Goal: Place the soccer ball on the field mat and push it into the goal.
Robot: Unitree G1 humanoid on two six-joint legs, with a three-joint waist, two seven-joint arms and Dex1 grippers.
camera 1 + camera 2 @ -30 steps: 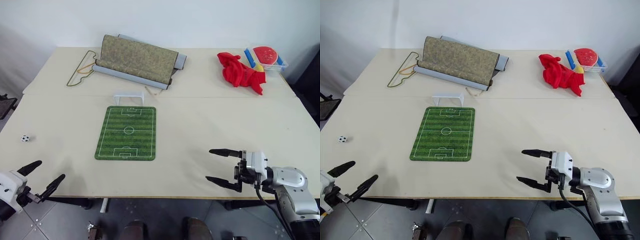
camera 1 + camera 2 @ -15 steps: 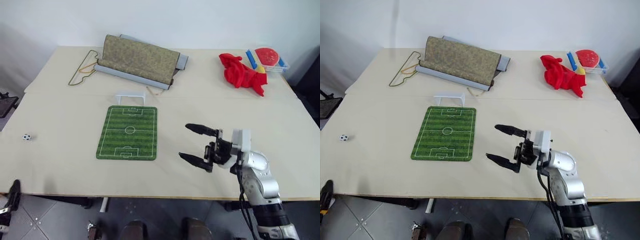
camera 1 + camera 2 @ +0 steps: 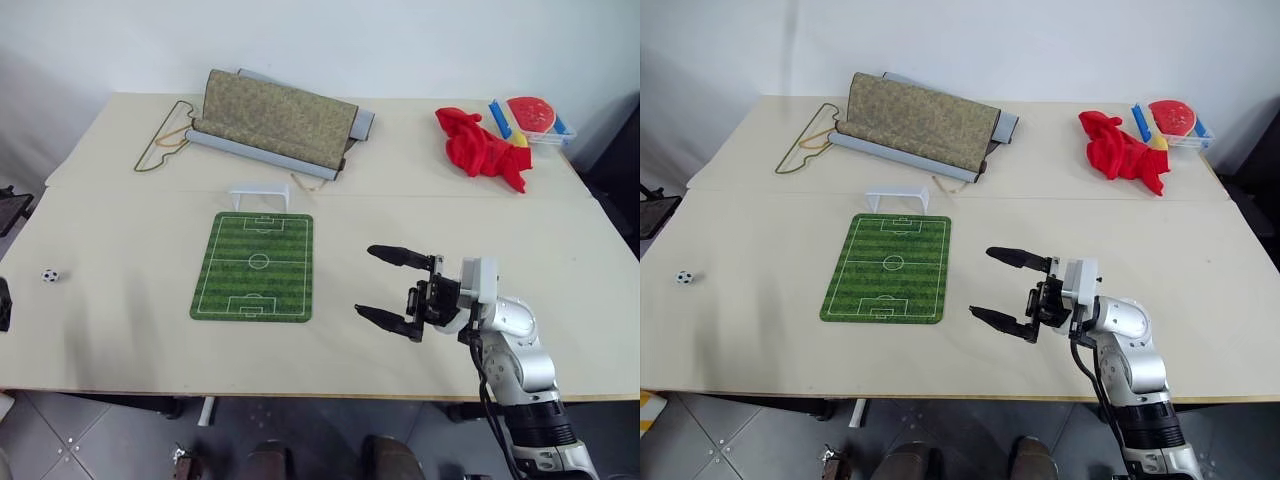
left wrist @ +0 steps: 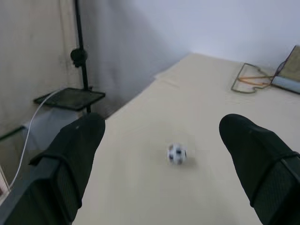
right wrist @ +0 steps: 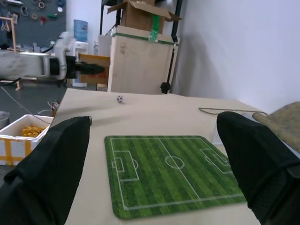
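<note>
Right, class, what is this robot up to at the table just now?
Nothing is held yet. The tiny black-and-white soccer ball lies on the bare table, left of the green striped field mat. The left gripper is open, aimed at the ball. The right gripper hovers open beside the mat. The small white plastic goal stands at the mat's far end.

The right hand [image 3: 395, 287], a second ago at the lower right of the frame by the counter's [image 3: 120, 320] near edge, now sits nearer the frame's centre, just right of the field mat [image 3: 255, 266]. The left hand [image 5: 86, 69] has left the lower-left corner and now faces the soccer ball [image 4: 176, 153].
</note>
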